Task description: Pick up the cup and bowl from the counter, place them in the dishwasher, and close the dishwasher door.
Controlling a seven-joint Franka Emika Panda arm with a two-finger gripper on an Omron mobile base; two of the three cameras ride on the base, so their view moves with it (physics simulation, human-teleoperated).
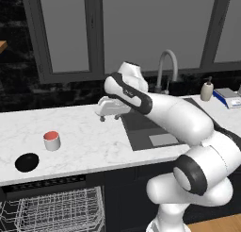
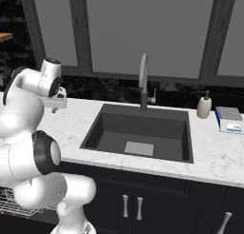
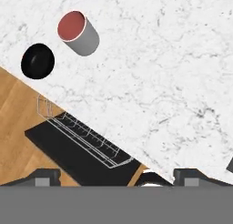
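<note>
I am looking down on the counter [image 3: 150, 59], which is showing white marble with faint grey veins. The cup [image 3: 78, 33] is showing a red-pink top and a pale grey side, and the bowl [image 3: 37, 61] is showing plain black. Below the counter edge the dishwasher door [image 3: 68, 155] is reading black, the wire rack [image 3: 86, 136] white, the floor [image 3: 16, 123] warm orange wood. My tool [image 1: 107, 111] is looking white, perhaps with darker fingertips.

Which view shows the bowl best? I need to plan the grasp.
The hand view: the bowl is seen from above, whole, beside the cup near the counter edge. The left base view shows it small and oblique.
</note>
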